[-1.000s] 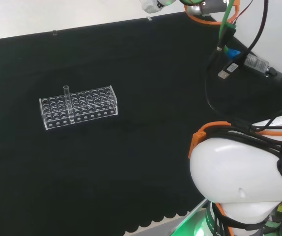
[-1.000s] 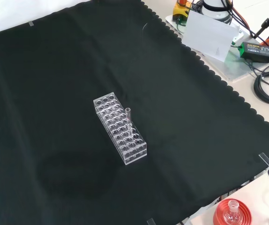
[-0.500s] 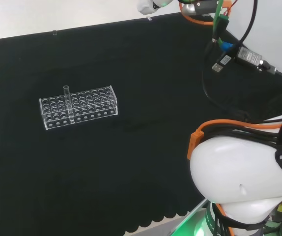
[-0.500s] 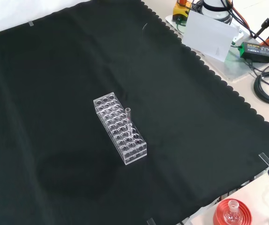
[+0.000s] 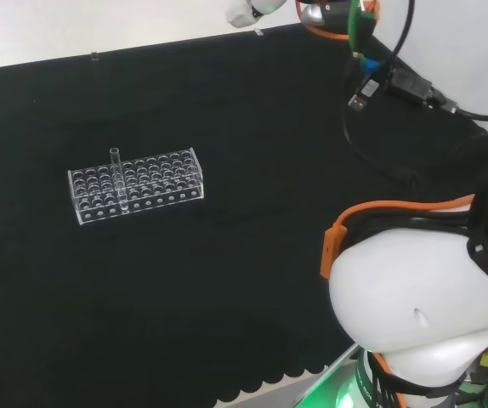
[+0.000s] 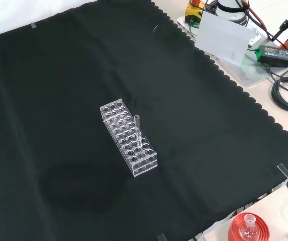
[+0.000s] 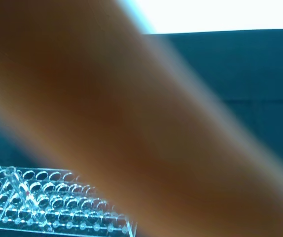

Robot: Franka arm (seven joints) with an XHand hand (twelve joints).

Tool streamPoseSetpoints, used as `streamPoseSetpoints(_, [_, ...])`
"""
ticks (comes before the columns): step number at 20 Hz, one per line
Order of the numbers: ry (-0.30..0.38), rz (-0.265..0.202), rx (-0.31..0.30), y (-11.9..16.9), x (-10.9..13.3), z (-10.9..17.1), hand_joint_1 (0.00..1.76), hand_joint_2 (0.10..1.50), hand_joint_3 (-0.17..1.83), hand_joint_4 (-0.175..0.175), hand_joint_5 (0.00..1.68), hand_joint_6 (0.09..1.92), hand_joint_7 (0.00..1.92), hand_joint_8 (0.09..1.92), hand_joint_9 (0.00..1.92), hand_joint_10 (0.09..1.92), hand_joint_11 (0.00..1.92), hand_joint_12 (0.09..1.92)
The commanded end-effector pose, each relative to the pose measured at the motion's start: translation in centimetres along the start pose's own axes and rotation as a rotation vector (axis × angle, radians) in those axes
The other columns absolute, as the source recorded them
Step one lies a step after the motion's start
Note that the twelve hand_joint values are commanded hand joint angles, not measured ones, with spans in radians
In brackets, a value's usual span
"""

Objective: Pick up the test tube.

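A clear test tube (image 5: pixel 116 176) stands upright in a clear plastic rack (image 5: pixel 163 182) on the black cloth, left of centre in the head view. In the front view the test tube (image 6: pixel 138 128) rises from the right-hand row of the rack (image 6: pixel 120 119), near its nearer end. The wrist view looks down on the rack (image 7: pixel 75 210) from a distance, with the test tube (image 7: pixel 21 186) leaning in it. A small white piece at the arm's end (image 5: pixel 246 11) hangs at the head view's top edge, far from the rack. I cannot tell how the hand stands.
The arm's big white link (image 5: pixel 414 314) and its cables (image 5: pixel 380 76) take up the head view's right. A blurred orange-brown band (image 7: pixel 131 123) crosses the wrist view. Past the cloth's scalloped edge lie a white card (image 6: pixel 224 37), a black adapter (image 6: pixel 272 54) and a red ribbed stand (image 6: pixel 237 227).
In the head view the arm's upper end, plugs and cables have swung left, and the big white link has shifted. The rack and the test tube have not moved.
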State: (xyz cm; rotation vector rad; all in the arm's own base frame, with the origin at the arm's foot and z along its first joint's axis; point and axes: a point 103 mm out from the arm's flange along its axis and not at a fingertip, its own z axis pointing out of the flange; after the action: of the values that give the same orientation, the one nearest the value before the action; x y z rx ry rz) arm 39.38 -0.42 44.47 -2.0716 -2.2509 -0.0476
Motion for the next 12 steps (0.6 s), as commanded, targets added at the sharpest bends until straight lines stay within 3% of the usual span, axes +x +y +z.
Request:
streamPoseSetpoints(1, [0.044,-0.049,-0.03,2.8,0.3,0.1,0.79,0.76,0.59,-0.075,0.17,0.37,0.23,0.87,0.13,0.96,0.0,1.42])
streamPoseSetpoints(12, [0.056,-0.078,0.0,7.5,0.4,2.1,0.79,0.76,0.59,-0.072,0.17,0.36,0.23,0.88,0.13,0.97,0.0,1.42])
